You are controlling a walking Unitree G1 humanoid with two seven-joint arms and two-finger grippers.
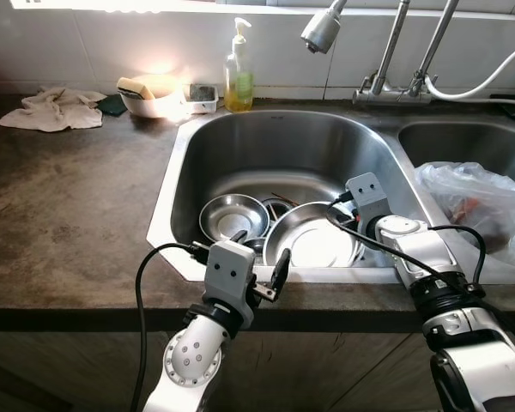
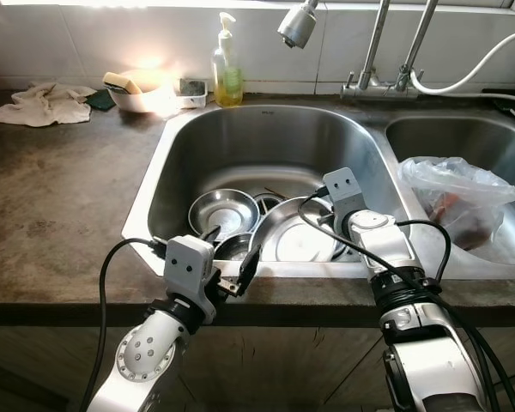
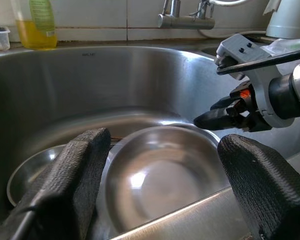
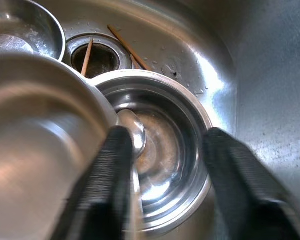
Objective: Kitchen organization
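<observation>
Daylight enters from a window strip along 12 o'clock of the head views, overexposed to white. A glare patch burns out the white dish [image 1: 154, 96] at 11 o'clock. The steel sink [image 1: 266, 142] carries soft reflections; the large steel bowl [image 1: 313, 245] shows a bright highlight. Cabinet fronts at 6 o'clock lie in deep shadow. Head views are sharp. In both wrist views the near black fingers [image 4: 107, 185] are blurred, and the right wrist view is dimmer.

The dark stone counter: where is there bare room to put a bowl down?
The dark stone counter lies bare between the crumpled white cloth and the steel sink's rim. The sink floor is crowded with steel bowls; the neighbouring basin holds a clear plastic bag.
</observation>
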